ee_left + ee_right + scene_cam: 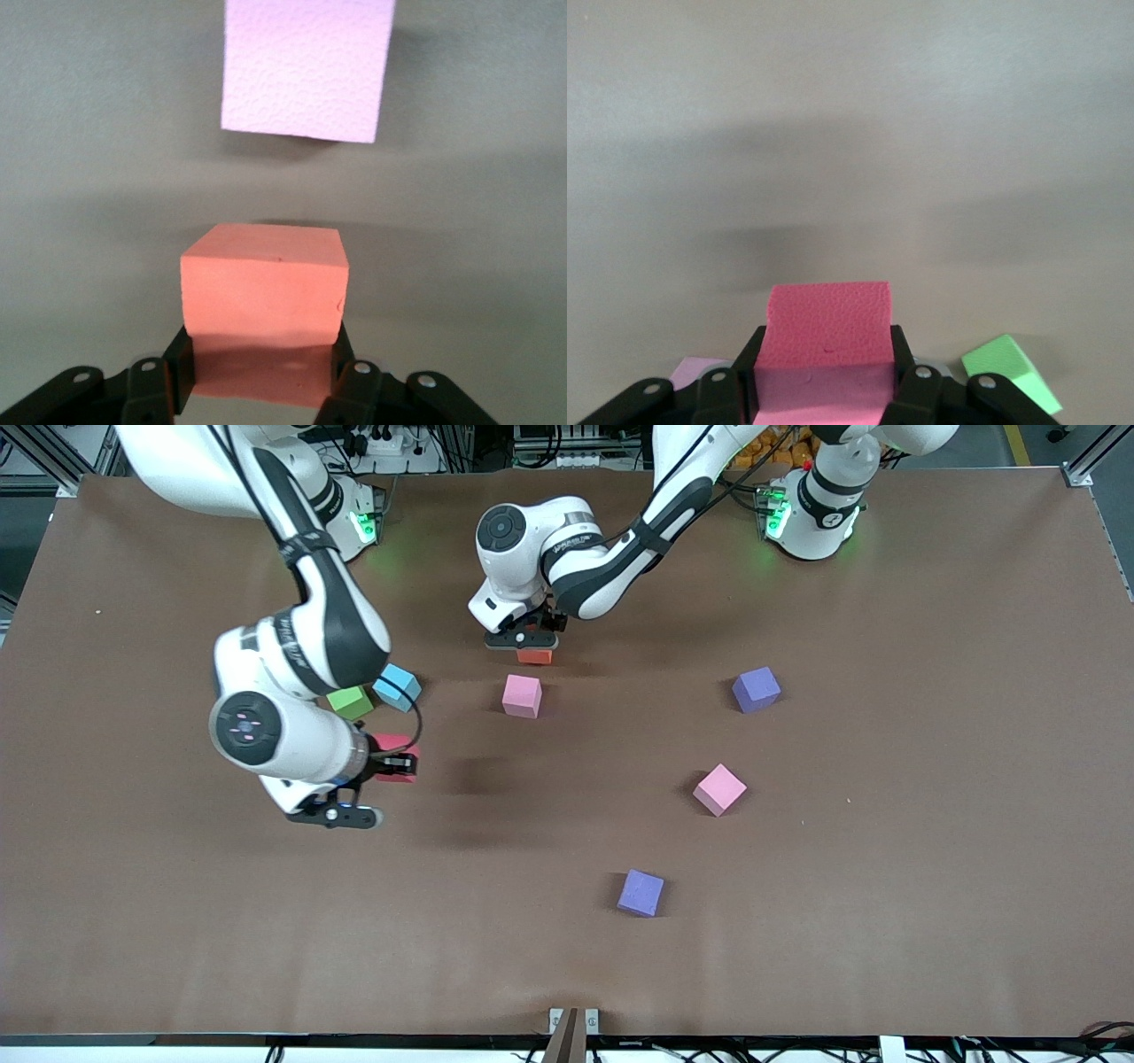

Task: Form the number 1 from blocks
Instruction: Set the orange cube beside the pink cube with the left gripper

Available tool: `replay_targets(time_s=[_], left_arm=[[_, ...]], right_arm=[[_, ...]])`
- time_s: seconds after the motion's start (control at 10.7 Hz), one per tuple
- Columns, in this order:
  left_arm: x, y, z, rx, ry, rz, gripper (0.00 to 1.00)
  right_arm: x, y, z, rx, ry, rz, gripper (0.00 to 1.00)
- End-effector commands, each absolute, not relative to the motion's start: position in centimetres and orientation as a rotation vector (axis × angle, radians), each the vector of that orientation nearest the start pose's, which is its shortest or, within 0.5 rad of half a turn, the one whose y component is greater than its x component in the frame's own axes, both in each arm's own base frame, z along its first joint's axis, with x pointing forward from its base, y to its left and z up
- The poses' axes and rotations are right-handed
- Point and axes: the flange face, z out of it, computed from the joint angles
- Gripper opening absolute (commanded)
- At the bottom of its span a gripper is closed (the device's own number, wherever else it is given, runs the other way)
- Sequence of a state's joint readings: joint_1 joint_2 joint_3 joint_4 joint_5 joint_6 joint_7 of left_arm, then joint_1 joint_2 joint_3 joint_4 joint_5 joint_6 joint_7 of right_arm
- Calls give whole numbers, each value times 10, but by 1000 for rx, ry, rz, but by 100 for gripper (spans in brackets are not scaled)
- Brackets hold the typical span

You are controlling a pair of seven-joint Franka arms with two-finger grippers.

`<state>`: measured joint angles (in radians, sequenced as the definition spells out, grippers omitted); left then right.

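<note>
At upper centre of the frame we see the left gripper (534, 643) clenched on the orange block (535, 656), just above a pink block (521, 695). At centre-left, the right gripper (400, 765) grasps the red block (391, 755).

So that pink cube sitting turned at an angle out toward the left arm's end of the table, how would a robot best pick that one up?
Probably from straight above, closing on two opposite flat side faces of the pink cube. It sits rotated on the table, so the end effector would need to turn its fingers to match those faces rather than pinch across corners. Nothing stands close beside it, so either pair of faces looks reachable.
</note>
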<state>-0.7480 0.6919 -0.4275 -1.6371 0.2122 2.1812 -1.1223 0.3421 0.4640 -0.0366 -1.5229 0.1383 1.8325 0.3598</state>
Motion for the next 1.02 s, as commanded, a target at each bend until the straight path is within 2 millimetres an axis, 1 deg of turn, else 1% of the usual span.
replay_targets(time_s=[0.0,0.09,0.19,0.28,0.37,0.65,0.75,0.84,0.93], left_arm=[[306,-615,243,-3110,259,153,0],[308,-616,244,-3112,273,154,0],[310,-618,240,-3111,265,162,0],[307,-623,238,-3112,270,169,0],[307,-627,239,-3121,265,167,0],[309,-626,237,-3108,243,183,0],[312,-624,236,-3101,233,181,0],[320,-619,233,-3096,211,168,0],[323,-620,232,-3096,202,162,0]], right_arm=[[635,199,397,-3056,132,273,0],[634,198,396,-3056,135,275,0],[634,198,396,-3058,137,275,0],[634,198,396,-3059,136,274,0],[634,198,395,-3059,139,276,0],[635,198,394,-3060,143,279,0],[634,198,394,-3060,143,281,0],[634,198,395,-3060,143,279,0],[634,198,394,-3060,143,281,0]])
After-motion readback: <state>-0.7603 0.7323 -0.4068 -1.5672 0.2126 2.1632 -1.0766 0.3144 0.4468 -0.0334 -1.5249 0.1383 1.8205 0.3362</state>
